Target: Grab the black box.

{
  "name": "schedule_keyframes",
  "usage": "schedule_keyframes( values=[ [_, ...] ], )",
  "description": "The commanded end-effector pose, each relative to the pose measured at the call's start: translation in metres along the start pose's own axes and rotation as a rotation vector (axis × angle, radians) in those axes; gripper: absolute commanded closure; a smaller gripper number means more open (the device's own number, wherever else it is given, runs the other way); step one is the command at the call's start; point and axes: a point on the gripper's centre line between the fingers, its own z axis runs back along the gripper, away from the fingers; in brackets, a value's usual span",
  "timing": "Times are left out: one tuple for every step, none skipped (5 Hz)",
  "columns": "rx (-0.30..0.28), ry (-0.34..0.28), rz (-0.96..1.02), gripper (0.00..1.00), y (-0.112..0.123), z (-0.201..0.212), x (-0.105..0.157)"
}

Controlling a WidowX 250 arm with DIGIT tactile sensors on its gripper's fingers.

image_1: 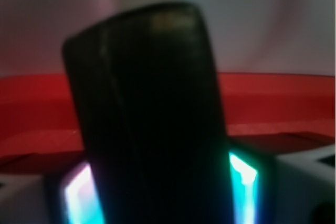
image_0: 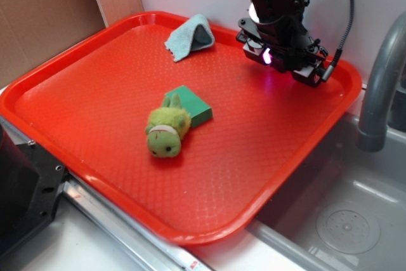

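As the gripper [image_0: 303, 68] clamps the black box [image_1: 147, 114] above the red tray [image_0: 95, 112], the grab appears complete

Bright, even light across the exterior view; sharp focus throughout. Soft, short shadows under the plush toy [image_0: 167, 132] and green block [image_0: 192, 105], well to the left of the jaws. Mild sheen on the red tray [image_0: 95, 80]. Magenta glow from a small lamp [image_0: 267, 56] just beside the jaws. Wrist view dim and badly blurred: a dark box [image_1: 149, 114] fills the centre, out of focus, flanked low by cyan-pink glare [image_1: 242, 182].
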Motion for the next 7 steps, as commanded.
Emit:
schedule_keyframes(
  values=[
    [-0.023, -0.061, -0.028, 1.0, 0.006, 0.026, 0.023],
    [-0.051, -0.053, -0.03, 1.0, 0.011, 0.046, 0.022],
    [-0.161, -0.024, -0.112, 1.0, 0.024, 0.11, 0.0],
    [-0.245, 0.071, -0.196, 1.0, 0.042, 0.173, -0.014],
    [-0.387, 0.098, -0.169, 1.0, 0.08, 0.228, -0.037],
    [-0.422, 0.148, -0.12, 1.0, 0.103, 0.237, -0.053],
    [-0.397, 0.168, -0.154, 1.0, 0.114, 0.234, -0.044]
  ],
)
